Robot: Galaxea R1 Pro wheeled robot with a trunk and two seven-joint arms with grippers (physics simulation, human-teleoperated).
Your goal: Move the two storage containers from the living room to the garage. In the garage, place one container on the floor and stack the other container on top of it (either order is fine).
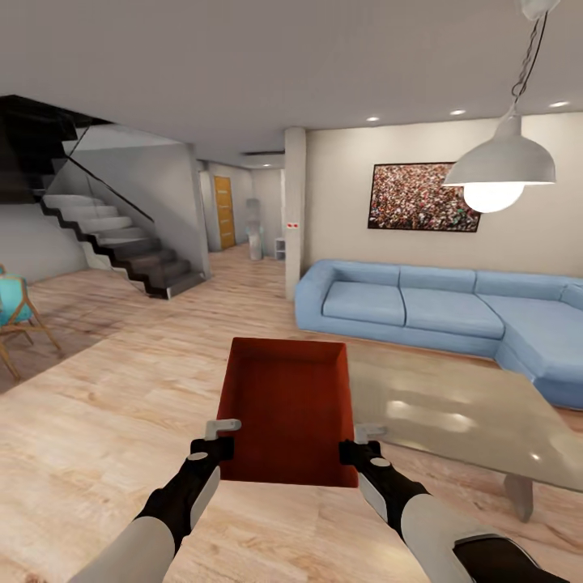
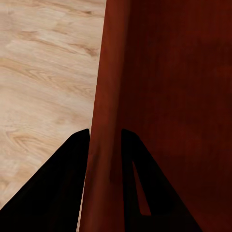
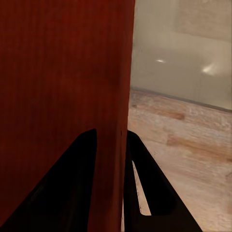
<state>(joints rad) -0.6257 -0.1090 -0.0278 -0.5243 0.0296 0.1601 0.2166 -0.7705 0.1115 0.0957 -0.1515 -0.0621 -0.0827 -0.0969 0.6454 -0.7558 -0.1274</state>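
I am in the living room, over a light wood-plank floor (image 1: 105, 421). One orange-red topless storage container (image 1: 287, 409) hangs in front of me at chest height, held level between both arms. My left gripper (image 1: 220, 448) is shut on its left wall near the close corner. In the left wrist view that wall (image 2: 104, 121) runs between the two dark fingers (image 2: 72, 159). My right gripper (image 1: 350, 450) is shut on the right wall, which the right wrist view shows as a thin red wall (image 3: 121, 96) between its fingers (image 3: 82, 159). The garage is out of view.
A blue corner sofa (image 1: 429, 308) stands ahead on the right. A glass-topped table (image 1: 453, 413) lies close at my right. A staircase (image 1: 121, 243) rises at the left, a teal chair (image 1: 16, 312) sits at the far left, and a hallway with an orange door (image 1: 224, 212) opens ahead.
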